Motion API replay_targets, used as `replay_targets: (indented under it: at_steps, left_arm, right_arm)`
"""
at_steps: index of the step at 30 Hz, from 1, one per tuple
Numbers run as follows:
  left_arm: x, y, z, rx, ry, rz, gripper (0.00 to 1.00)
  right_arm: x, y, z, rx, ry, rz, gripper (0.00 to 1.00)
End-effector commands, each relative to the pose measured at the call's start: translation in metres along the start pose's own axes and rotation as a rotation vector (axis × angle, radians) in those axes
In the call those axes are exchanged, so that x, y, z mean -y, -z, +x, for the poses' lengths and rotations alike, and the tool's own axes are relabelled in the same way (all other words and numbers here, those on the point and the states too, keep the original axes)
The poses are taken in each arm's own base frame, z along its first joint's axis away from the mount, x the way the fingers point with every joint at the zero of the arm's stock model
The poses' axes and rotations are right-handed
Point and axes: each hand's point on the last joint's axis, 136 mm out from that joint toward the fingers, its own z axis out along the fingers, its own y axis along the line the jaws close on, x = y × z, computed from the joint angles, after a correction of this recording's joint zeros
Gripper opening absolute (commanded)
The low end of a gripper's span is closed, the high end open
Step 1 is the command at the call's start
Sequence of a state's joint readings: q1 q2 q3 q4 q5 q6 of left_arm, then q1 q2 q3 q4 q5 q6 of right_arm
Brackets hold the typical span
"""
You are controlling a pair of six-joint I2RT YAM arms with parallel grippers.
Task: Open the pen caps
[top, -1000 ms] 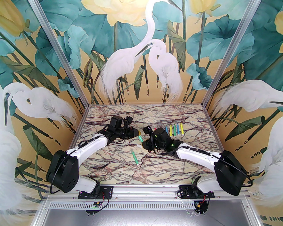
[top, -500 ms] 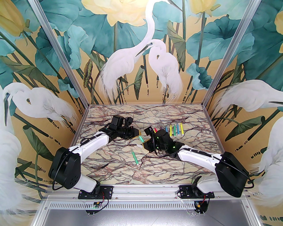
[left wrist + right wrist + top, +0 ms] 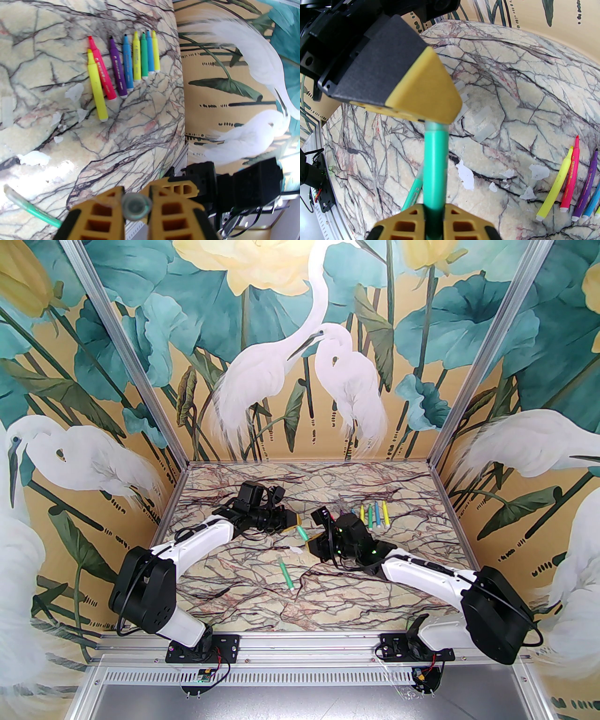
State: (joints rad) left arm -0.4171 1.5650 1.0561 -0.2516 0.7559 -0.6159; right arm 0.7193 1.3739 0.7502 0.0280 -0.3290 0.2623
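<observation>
You have the green pen point(image 3: 435, 159) held up off the table point(image 3: 375, 596), one hand at each end. Your left hand point(image 3: 134, 194) is clenched on the cap point(image 3: 134, 207) at one end of the green pen. From the left wrist that cap shows end-on, pinched between the two yellow fingers. Your right hand point(image 3: 433, 212) is clamped around the barrel at the other end of the green pen. From the right wrist, the pale collar meets the green barrel with no gap, so the cap looks seated.

A second green pen point(image 3: 286, 575) lies flat on the table on the near side of the green pen, close to it. It has a translucent cap on one end.

A row of pens point(image 3: 127, 63) lies on the table to the right of the green pen and further back. There are eight: yellow, pink, purple, blue, yellow, green, blue, yellow. They lie side by side with their tips bare.

Loose caps point(image 3: 485, 132) lie on the table near the capped end of the green pen. White flecks point(image 3: 465, 174) are scattered on the table between the green pen and the row.
</observation>
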Motion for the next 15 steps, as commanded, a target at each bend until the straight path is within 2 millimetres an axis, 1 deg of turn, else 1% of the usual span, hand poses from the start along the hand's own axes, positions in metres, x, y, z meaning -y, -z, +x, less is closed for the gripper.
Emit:
replay_targets:
  at_steps: [1,4,7,15]
  left_arm:
    - [0.025,0.017,-0.034,0.11,-0.169,0.068,0.0]
    - [0.029,0.019,-0.025,0.086,-0.19,0.088,0.0]
    - [0.029,0.02,-0.019,0.072,-0.202,0.095,0.0]
    - [0.033,0.022,-0.01,0.037,-0.22,0.126,0.0]
  right_arm:
    - [-0.004,0.0,0.033,-0.17,-0.047,-0.039,0.2]
    - [-0.011,-0.004,0.018,-0.158,-0.04,-0.077,0.24]
    - [-0.013,-0.008,0.011,-0.163,-0.043,-0.087,0.27]
    - [-0.017,-0.013,-0.006,-0.128,-0.056,-0.113,0.32]
